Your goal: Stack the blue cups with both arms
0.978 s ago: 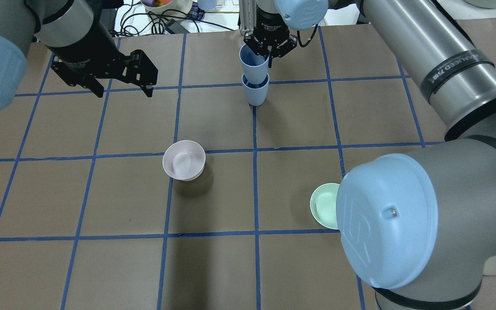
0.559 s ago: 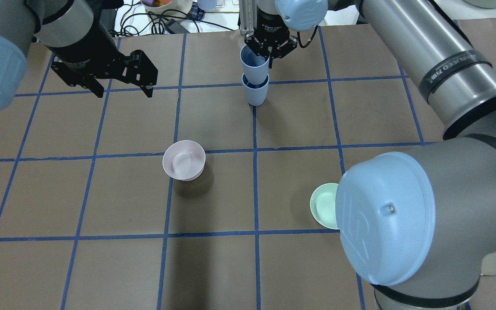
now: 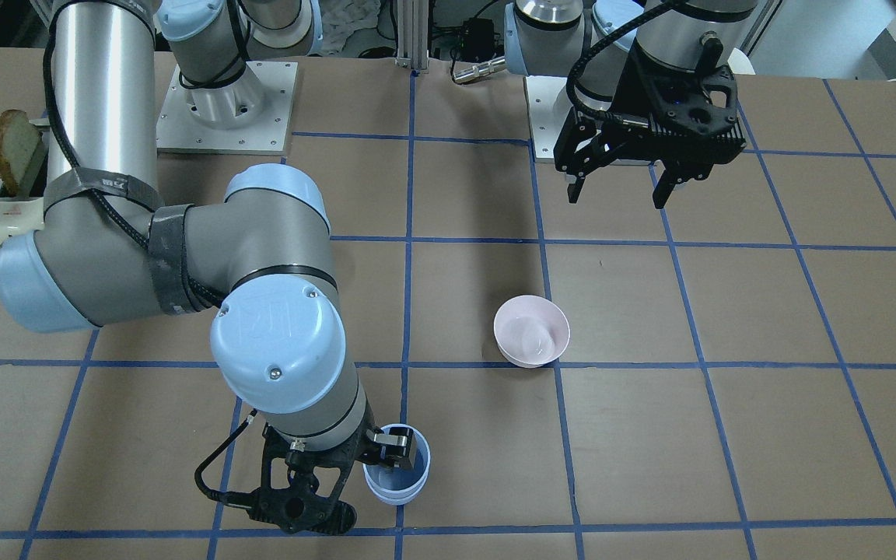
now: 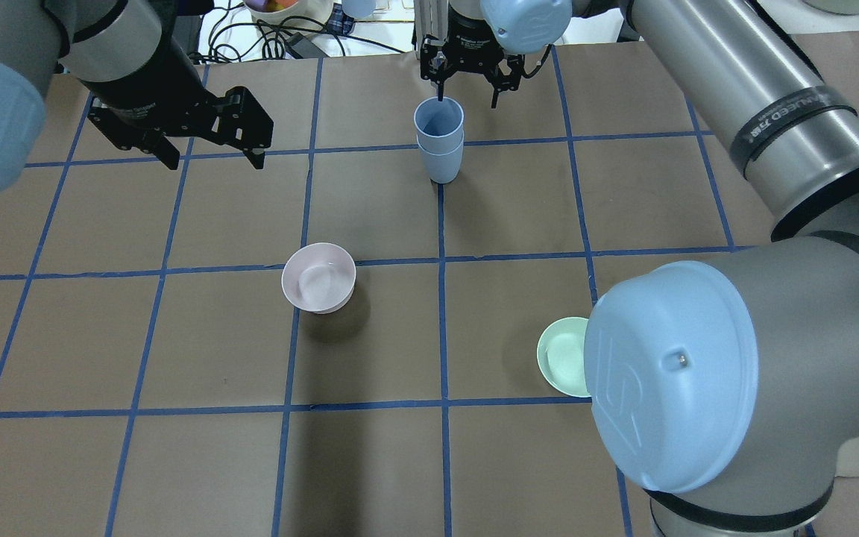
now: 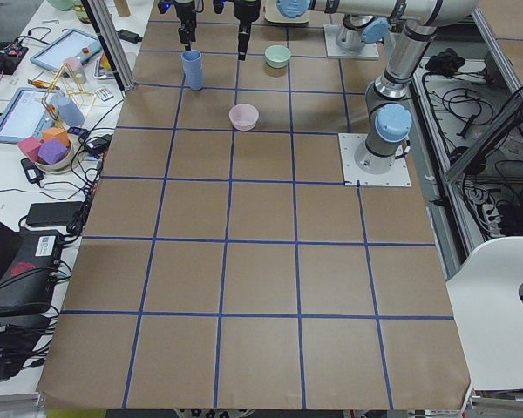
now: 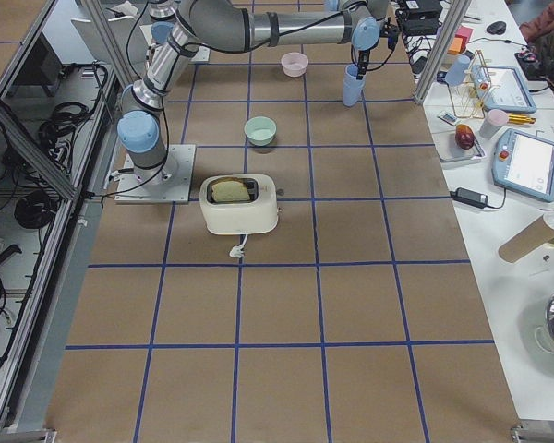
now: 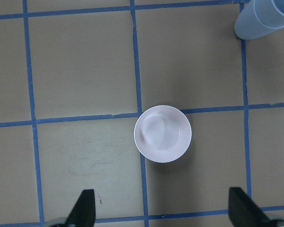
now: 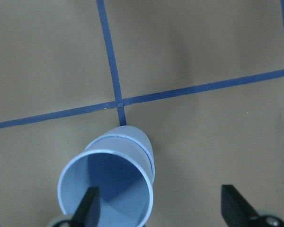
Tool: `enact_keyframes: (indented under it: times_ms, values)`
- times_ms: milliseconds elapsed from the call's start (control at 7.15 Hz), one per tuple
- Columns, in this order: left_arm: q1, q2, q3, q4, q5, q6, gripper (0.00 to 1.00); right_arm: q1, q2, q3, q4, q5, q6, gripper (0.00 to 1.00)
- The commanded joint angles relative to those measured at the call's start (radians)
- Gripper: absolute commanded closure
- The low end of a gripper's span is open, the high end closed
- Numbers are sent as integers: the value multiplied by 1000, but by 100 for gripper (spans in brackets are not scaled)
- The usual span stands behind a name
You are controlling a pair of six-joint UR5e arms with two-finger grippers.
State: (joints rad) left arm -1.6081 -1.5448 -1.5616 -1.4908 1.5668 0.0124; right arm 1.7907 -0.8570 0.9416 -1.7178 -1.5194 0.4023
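The two blue cups [image 4: 438, 145] stand nested, one inside the other, upright on a blue tape line at the far middle of the table. They also show in the front view [image 3: 396, 472] and the right wrist view [image 8: 109, 184]. My right gripper [image 4: 468, 93] is open and empty just above and behind the stack; in the right wrist view one fingertip [image 8: 87, 203] hangs over the upper cup's mouth. My left gripper [image 4: 209, 145] is open and empty, raised over the far left of the table, well apart from the cups.
A pale pink bowl [image 4: 318, 277] sits mid-table, below my left gripper in its wrist view [image 7: 163, 134]. A mint-green bowl [image 4: 564, 356] is partly hidden behind my right arm's elbow. A toaster [image 6: 240, 203] with bread stands near the right arm's base.
My right gripper has opened and let go of the upper cup, which has dropped deeper into the lower one. The gripper has moved only slightly. The left arm has not moved.
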Motion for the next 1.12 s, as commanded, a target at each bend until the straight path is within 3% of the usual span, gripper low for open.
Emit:
enact_keyframes:
  times_ms: [0, 280, 419, 699, 978]
  values:
    - [-1, 0, 0, 0, 1, 0, 0, -52, -55, 6, 59, -7, -16, 0]
    - [-1, 0, 0, 0, 1, 0, 0, -105, -162, 35, 217, -27, -214, 0]
    - [-1, 2, 0, 0, 1, 0, 0, -138, -222, 95, 242, -86, -267, 0]
    - [-1, 2, 0, 0, 1, 0, 0, -177, -398, 349, 210, -94, -284, 0]
    - [-1, 2, -2, 0, 1, 0, 0, -183, -552, 512, 170, -94, -301, 0]
